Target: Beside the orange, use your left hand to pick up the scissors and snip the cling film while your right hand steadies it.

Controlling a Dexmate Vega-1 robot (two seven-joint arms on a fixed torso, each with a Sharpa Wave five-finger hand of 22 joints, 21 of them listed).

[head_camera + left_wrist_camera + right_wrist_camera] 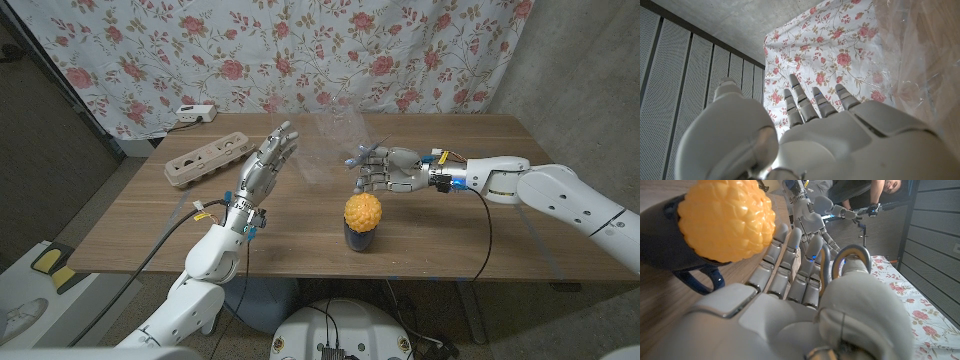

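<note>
The bumpy orange (363, 211) (725, 220) sits on top of a dark blue holder (358, 238) with a loop handle (697, 277), near the table's front middle. Just behind it my right hand (392, 172) grips grey metal scissors (358, 156); their handle loops (852, 255) show around its fingers, and the blades point away from my left hand. The clear cling film (328, 135) (920, 60) stands as a faint upright sheet between the hands. My left hand (266, 165) (815, 135) is raised beside the film with fingers straight and apart, holding nothing; whether it touches the film is unclear.
A brown egg carton (208, 160) lies at the back left of the wooden table (480, 240). A white power strip (195, 113) sits past the table's far left corner, in front of the floral curtain (300, 50). A person (880, 187) shows to the left of the table.
</note>
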